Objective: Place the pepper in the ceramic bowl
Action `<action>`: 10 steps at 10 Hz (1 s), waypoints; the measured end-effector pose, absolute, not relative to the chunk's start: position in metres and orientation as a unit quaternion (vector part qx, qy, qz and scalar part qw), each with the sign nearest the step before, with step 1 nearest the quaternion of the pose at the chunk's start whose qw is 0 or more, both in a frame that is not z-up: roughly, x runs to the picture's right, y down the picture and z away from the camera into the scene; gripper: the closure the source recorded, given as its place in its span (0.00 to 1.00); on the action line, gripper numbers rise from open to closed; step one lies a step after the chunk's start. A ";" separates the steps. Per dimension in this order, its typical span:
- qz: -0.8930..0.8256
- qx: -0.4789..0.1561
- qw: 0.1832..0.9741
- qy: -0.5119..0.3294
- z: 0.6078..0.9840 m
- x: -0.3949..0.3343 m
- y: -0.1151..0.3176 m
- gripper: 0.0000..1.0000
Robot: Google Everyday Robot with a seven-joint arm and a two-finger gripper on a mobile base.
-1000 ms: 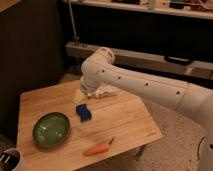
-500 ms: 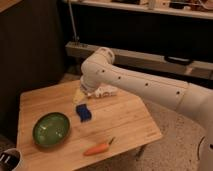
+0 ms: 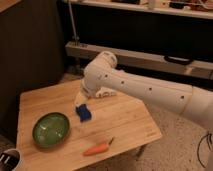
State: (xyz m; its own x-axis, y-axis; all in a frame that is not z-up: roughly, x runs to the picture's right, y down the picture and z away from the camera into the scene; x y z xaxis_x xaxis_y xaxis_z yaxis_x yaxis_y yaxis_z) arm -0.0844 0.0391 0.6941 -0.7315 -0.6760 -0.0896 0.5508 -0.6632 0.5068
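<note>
The orange pepper [image 3: 98,148] with a short dark stem lies on the wooden table [image 3: 125,120] near its front edge. The green ceramic bowl [image 3: 51,129] sits to its left, empty. My white arm reaches in from the right over the table's back half. My gripper [image 3: 80,100] hangs at the arm's end high above and behind the blue sponge [image 3: 84,113], well away from the pepper and to the right of the bowl.
A white cup with a dark inside [image 3: 9,161] stands at the bottom left corner, off the table's front. A dark cabinet and a low rail [image 3: 150,57] run behind the table. Speckled floor lies to the right.
</note>
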 end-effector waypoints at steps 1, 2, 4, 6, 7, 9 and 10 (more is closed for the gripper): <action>-0.900 0.155 0.335 -0.230 0.679 -0.071 0.058 0.20; -0.899 0.166 0.331 -0.233 0.668 -0.062 0.072 0.20; -0.896 0.179 0.316 -0.254 0.639 -0.046 0.111 0.20; -0.901 0.152 0.302 -0.272 0.623 -0.039 0.123 0.20; -0.903 0.139 0.297 -0.277 0.619 -0.038 0.126 0.20; -0.903 0.136 0.298 -0.277 0.618 -0.036 0.126 0.20; -0.903 0.135 0.298 -0.277 0.618 -0.036 0.126 0.20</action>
